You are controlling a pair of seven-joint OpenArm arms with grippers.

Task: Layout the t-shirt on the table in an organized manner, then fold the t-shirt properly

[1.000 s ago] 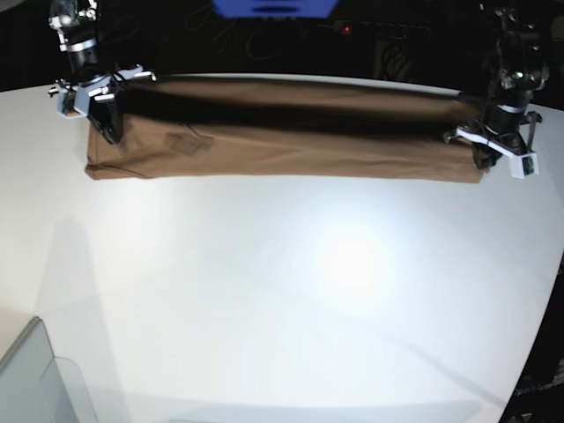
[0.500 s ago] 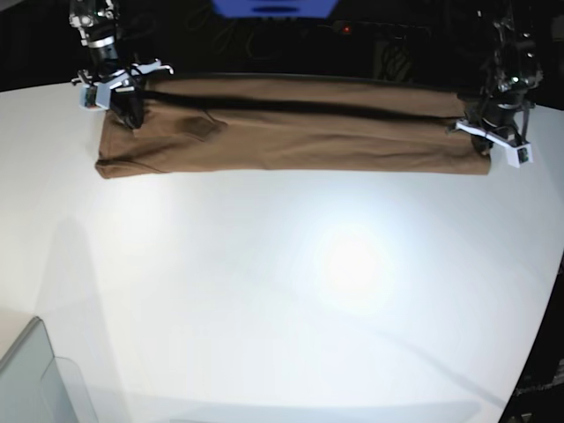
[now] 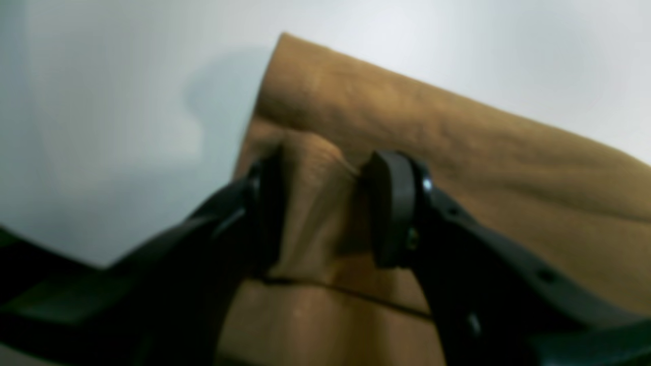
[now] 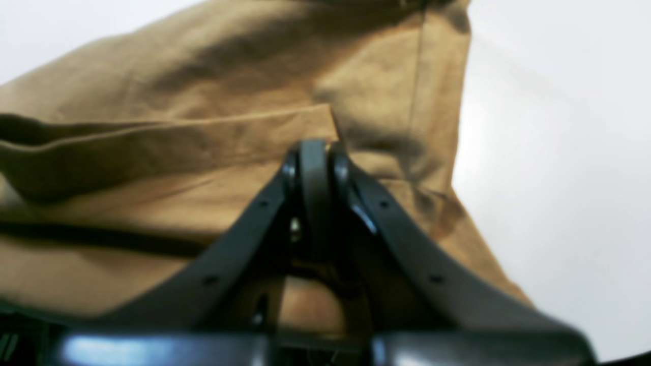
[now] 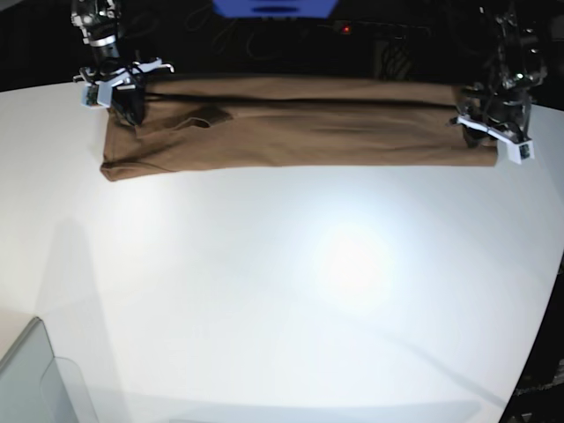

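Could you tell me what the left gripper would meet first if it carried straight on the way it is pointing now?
The left gripper would most likely meet the brown t-shirt first: a ridge of the cloth already sits between its parted fingers. Beyond the shirt's corner lies the white table, though depth is hard to judge.

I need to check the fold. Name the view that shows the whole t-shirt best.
The base view: the t-shirt lies as one long folded band across the table, both ends visible. The left wrist view shows only a blurred corner between parted jaws; the right wrist view, one end pinched.
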